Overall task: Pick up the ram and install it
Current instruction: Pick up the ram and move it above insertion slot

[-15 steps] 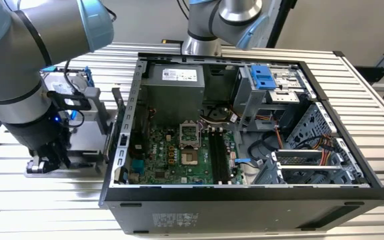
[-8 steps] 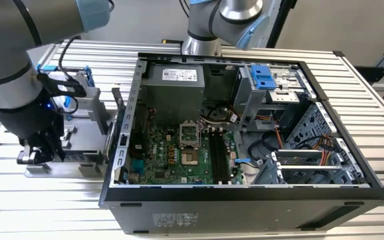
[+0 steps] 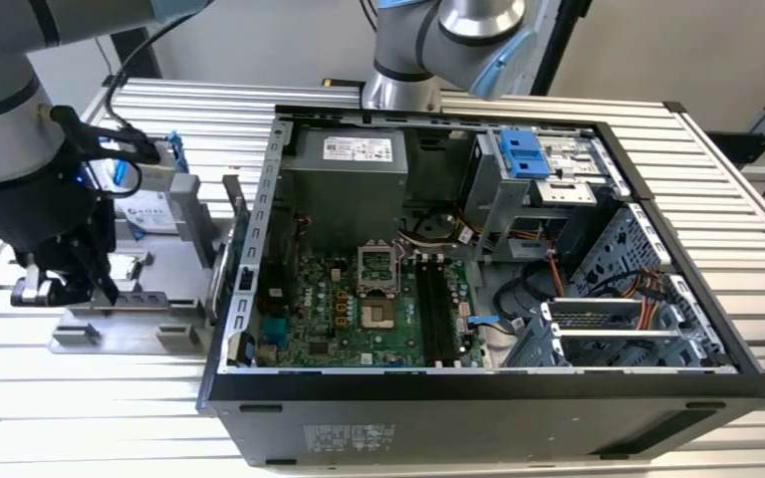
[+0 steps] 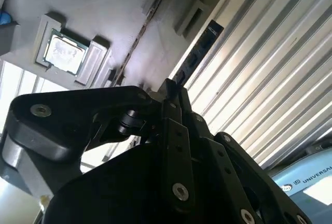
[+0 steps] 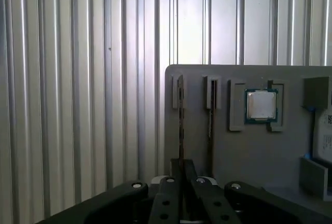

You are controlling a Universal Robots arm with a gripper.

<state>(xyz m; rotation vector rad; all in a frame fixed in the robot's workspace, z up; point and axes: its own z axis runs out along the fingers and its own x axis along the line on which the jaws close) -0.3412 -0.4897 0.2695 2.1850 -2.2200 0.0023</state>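
The ram (image 5: pixel 180 130) is a thin dark stick held on edge in my gripper, clear of its slot in the grey fixture plate (image 5: pixel 249 156). In the second wrist view the ram (image 4: pixel 194 58) shows its black chips. My gripper (image 5: pixel 181 169) is at the stick's middle. Its two black fingers are pressed close on either side of the stick, shut on it. In the second wrist view, my gripper (image 4: pixel 174 92) meets the stick around its middle. In the exterior view my gripper (image 3: pixel 71 291) hangs over the fixture plate (image 3: pixel 130 329), at that view's left of the open computer case (image 3: pixel 489 398).
A second thin stick (image 5: pixel 210 120) stands in the neighbouring slot. A square processor (image 5: pixel 261 105) lies in a recess further along. The green motherboard (image 3: pixel 343 309) with its long memory slots (image 3: pixel 436 309) lies inside the case. A blue-framed drive (image 3: pixel 156 189) stands on the fixture. Another arm's base (image 3: pixel 409 60) rises behind the case.
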